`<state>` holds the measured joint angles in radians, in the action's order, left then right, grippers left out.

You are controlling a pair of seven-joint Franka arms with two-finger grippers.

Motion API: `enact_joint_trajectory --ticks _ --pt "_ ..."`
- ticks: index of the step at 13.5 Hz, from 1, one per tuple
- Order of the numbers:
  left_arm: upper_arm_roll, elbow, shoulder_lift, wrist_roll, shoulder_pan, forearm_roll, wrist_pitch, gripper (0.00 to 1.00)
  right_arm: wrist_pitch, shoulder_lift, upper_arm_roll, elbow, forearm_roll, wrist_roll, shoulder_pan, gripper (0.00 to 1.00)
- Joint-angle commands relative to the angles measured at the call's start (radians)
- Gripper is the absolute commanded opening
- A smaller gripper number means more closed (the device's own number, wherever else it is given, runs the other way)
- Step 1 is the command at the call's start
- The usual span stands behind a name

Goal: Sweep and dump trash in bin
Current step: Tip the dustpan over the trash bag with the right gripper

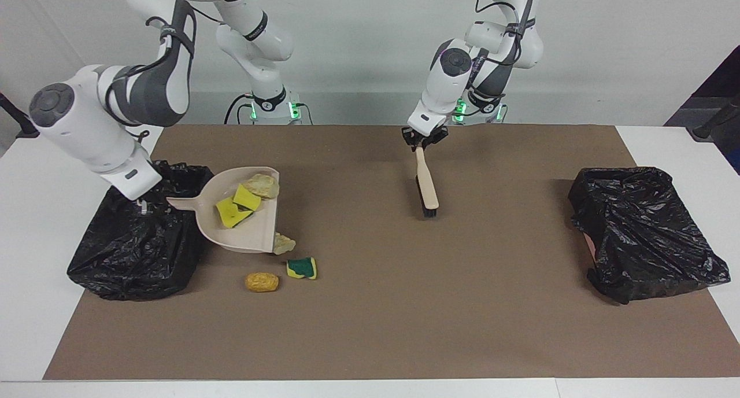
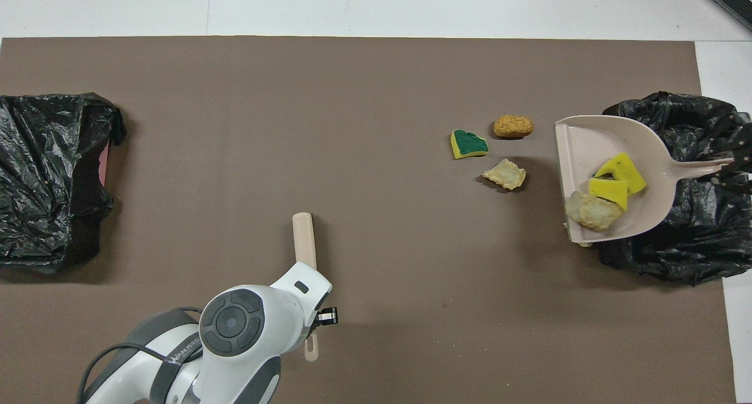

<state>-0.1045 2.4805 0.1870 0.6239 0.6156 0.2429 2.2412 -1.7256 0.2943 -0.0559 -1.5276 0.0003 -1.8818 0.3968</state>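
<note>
Dustpan (image 1: 234,224), gripped at its handle by the right hand (image 1: 140,206), hangs over the bin (image 1: 139,236) carrying three scraps (image 1: 234,207). Left hand (image 1: 421,143) grips the brush (image 1: 426,184), bristles on the tabletop (image 1: 404,305).

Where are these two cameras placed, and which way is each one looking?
Facing view: high across the table, looking back at the robots; both arms show, the right pincer gripping the dustpan over a black bin, the left pincer gripping the brush.
Overhead view: high above the robots' end, looking steeply down; only the left arm shows.
Shared: dustpan, brush, golden-brown roll.
</note>
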Motion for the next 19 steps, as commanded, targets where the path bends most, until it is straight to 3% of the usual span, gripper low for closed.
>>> enact_joint_trajectory --ticks 1,3,6,7,9,12,15,19 --pt "0.012 0.054 0.034 0.023 0.035 -0.022 0.041 0.00 -0.024 0.008 0.027 0.047 -0.003 -0.030 0.063 0.00" --pt "0.012 0.054 0.032 0.020 0.032 -0.022 0.041 0.02 -0.110 0.009 0.085 0.052 -0.005 -0.019 0.077 0.00" --pt "0.014 0.046 0.026 0.023 0.021 -0.020 0.029 0.84 -0.225 0.011 0.117 0.050 -0.031 0.105 0.077 0.00" --pt "0.015 0.041 0.023 0.028 0.018 -0.020 0.021 1.00 -0.226 0.011 0.117 0.050 -0.077 0.180 0.076 0.00" --pt "0.017 0.019 0.020 0.014 -0.019 -0.020 0.005 1.00 -0.215 0.011 0.111 0.049 -0.227 0.275 0.066 0.00" --pt "0.019 -0.089 0.016 -0.018 -0.164 -0.027 -0.072 1.00 -0.145 0.005 0.107 0.049 -0.426 0.302 0.013 0.00" --pt "0.020 -0.191 0.016 -0.217 -0.339 -0.036 -0.190 1.00 -0.097 -0.029 0.110 0.050 -0.561 0.306 -0.074 0.00" --pt "0.022 -0.254 0.022 -0.465 -0.477 -0.163 -0.322 1.00 -0.037 -0.038 0.114 0.052 -0.727 0.461 -0.170 0.00"
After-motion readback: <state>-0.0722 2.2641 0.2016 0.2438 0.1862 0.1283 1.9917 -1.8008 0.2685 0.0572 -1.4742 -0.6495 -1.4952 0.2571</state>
